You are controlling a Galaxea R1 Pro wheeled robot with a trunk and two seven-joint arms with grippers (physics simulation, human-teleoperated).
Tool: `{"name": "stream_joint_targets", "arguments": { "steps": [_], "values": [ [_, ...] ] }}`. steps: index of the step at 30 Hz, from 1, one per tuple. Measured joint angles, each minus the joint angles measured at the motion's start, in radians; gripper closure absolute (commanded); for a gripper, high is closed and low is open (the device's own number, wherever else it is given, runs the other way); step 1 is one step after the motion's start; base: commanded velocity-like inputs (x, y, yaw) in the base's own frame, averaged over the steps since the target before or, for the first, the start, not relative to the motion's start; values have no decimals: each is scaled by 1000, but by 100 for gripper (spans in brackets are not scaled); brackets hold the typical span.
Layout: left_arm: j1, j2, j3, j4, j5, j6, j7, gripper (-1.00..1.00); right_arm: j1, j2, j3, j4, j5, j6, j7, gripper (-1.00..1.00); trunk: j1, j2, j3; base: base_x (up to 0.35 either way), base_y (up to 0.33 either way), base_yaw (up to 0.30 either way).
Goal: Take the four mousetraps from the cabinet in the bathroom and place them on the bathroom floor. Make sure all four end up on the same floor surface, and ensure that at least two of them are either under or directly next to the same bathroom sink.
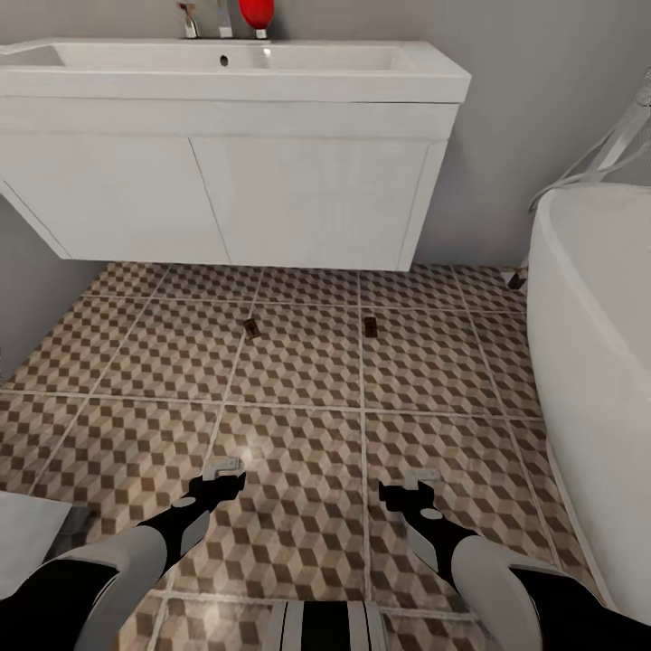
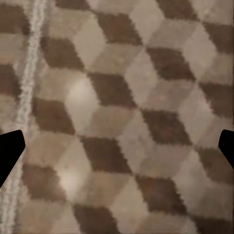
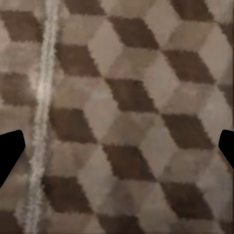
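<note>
Left claw [image 1: 222,469] spread wide, empty, above bathroom floor [image 1: 298,506]. Farther off, two mousetraps [image 1: 252,328] [image 1: 370,325] flat on tiles near bathroom sink [image 1: 235,77] front edge, well apart. Right claw [image 1: 421,478] likewise wide, empty. Bathtub [image 1: 588,344] rim bounding right side.

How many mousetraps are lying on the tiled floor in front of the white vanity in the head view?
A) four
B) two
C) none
B: two small brown mousetraps lie on the bathroom floor, the left mousetrap and the right mousetrap, both on tiles just in front of the vanity under the bathroom sink.
</note>
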Motion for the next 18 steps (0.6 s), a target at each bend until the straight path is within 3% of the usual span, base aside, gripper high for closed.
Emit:
{"name": "stream_joint_targets", "arguments": {
  "steps": [18],
  "values": [
    [0,1,0,0,2,0,0,-100,0,1,1,0,1,0,0,-100,-8,4,70,0,0,0]
  ]
}}
